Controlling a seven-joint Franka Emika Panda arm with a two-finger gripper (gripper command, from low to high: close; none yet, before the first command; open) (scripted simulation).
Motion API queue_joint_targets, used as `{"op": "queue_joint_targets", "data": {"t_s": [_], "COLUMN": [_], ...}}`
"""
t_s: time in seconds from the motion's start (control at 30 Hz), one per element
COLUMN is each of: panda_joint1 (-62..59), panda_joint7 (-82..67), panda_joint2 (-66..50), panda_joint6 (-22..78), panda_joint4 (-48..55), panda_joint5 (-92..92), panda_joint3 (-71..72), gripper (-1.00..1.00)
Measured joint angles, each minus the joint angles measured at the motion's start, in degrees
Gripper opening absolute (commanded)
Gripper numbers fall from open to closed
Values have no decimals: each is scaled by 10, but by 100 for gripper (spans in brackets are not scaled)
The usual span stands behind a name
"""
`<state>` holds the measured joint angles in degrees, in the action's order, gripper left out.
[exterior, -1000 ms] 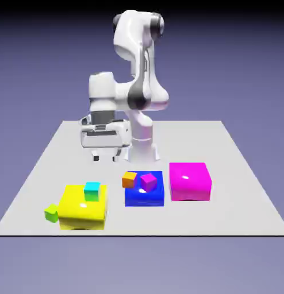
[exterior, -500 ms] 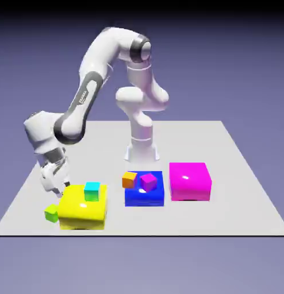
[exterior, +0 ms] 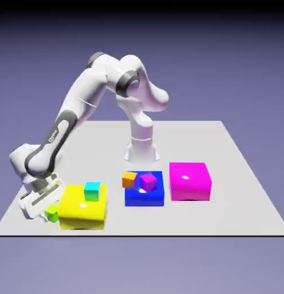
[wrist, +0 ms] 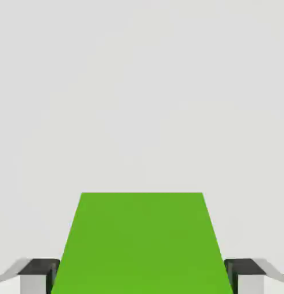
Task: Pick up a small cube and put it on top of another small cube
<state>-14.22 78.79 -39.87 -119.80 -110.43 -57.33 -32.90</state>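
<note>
Arm dropped to lime cube (exterior: 51, 215) | jaws astride it, seemingly untouching | yellow block (exterior: 82, 208) adjacent

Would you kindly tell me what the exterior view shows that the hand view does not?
Only the exterior view shows the arm, the blue and magenta blocks, and the cyan cube. Only the hand view shows the fingertips flanking the green cube, a thin gap at each side. Both show that cube and the table.
</note>
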Motion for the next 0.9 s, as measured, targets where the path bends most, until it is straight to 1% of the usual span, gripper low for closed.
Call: {"op": "queue_joint_targets", "data": {"t_s": [0.1, 0.17, 0.57, 0.63, 0.73, 0.77, 0.83, 0.9], "panda_joint1": [28, 38, -34, -52, -42, -41, -40, -47], "panda_joint7": [12, 20, 103, 105, 79, 75, 75, 93], "panda_joint2": [51, 90, 336, 330, 292, 285, 285, 311], "panda_joint6": [29, 41, 81, 77, 2, -11, -10, 40], "panda_joint4": [-20, -39, -131, -126, -166, -172, -172, -146], "panda_joint5": [66, 114, 321, 305, 271, 265, 266, 289], "panda_joint3": [-41, -36, 183, 203, 218, 221, 221, 211], "gripper": [-100, -100, -100, -100, -100, 100, 100, 100]}}
